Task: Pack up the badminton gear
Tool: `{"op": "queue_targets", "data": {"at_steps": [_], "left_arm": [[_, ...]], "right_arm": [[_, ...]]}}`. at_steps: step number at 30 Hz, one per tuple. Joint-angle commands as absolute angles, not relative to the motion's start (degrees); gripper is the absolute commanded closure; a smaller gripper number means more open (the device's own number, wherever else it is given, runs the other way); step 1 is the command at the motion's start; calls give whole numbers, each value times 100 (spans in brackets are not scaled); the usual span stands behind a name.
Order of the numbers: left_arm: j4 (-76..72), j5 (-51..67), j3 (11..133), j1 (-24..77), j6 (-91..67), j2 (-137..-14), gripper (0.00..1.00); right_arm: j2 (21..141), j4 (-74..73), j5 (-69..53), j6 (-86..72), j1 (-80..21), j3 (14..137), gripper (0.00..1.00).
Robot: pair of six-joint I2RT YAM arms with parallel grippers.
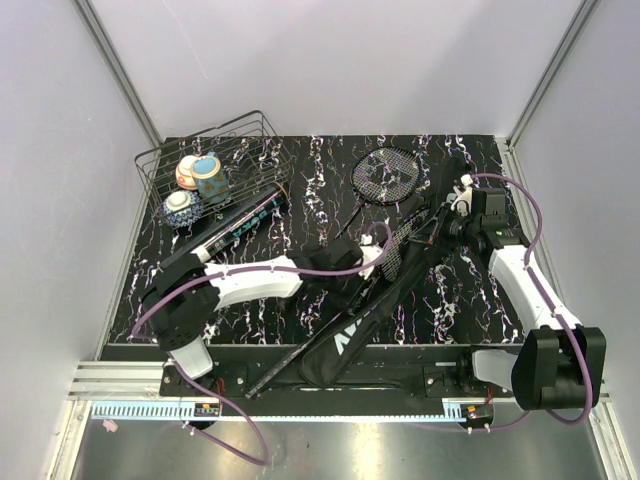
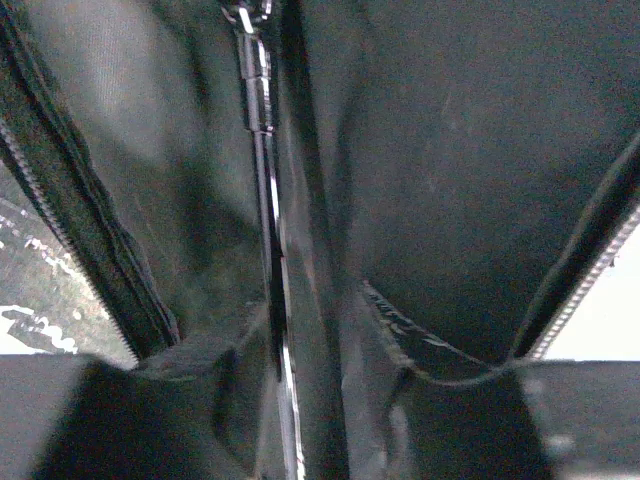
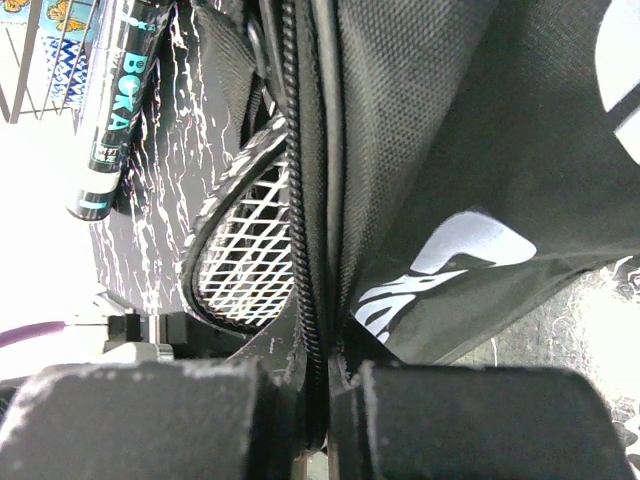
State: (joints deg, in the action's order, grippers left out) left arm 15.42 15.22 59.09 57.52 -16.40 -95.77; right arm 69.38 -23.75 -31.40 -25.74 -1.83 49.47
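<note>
The black CROSSWAY bag (image 1: 345, 335) lies diagonally on the table, its wide end at the upper right. One racket (image 1: 385, 175) lies on the table behind it. A second racket's head (image 1: 402, 237) sits in the bag's opening, and its strings show in the right wrist view (image 3: 250, 250). My left gripper (image 1: 372, 258) reaches into the bag. Its view is dark, and the racket shaft (image 2: 268, 200) runs between the fingers. My right gripper (image 1: 447, 218) is shut on the bag's zipper edge (image 3: 305, 250). The black tube (image 1: 245, 222) leans beside the basket. No shuttlecocks are in view.
A grey wire basket (image 1: 160, 165) at the back left holds small patterned bowls (image 1: 210, 175). The second racket's handle sticks out past the table's front edge (image 1: 255, 385). Walls close in the table at back and sides.
</note>
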Motion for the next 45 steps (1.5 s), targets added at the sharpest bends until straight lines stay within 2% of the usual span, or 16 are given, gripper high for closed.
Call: {"op": "queue_targets", "data": {"at_steps": [1, 2, 4, 5, 8, 18, 28, 39, 45], "left_arm": [[1388, 1389, 6381, 5924, -1582, -9852, 63], [1415, 1241, 6459, 5941, -1582, -9896, 72], [1651, 1117, 6600, 5985, -1494, -9905, 80], [1783, 838, 6801, 6064, -1451, -9888, 88], [2363, 467, 7231, 6222, -1275, -9835, 99], [4278, 465, 7822, 6258, -1108, -9694, 100], [4316, 1186, 7743, 6012, -1169, -9738, 100], [5123, 809, 9711, 5986, -1300, -11205, 100], [4598, 334, 10379, 5915, -1801, -11391, 100]], "right_arm": [[6724, -2074, -3437, -2514, -193, 4931, 100], [6698, -2066, -3419, -2514, -202, 4931, 100], [6689, -2074, -3393, -2505, -202, 4904, 100], [6680, -2074, -3384, -2514, -202, 4896, 100], [6662, -2031, -3349, -2531, -193, 4869, 100], [6372, -1802, -3129, -2399, -193, 4737, 100], [6319, -1390, -3252, -2654, -193, 4685, 100], [6214, -677, -3849, -2918, -202, 4377, 100], [6319, -273, -4174, -3330, -193, 4070, 100]]}}
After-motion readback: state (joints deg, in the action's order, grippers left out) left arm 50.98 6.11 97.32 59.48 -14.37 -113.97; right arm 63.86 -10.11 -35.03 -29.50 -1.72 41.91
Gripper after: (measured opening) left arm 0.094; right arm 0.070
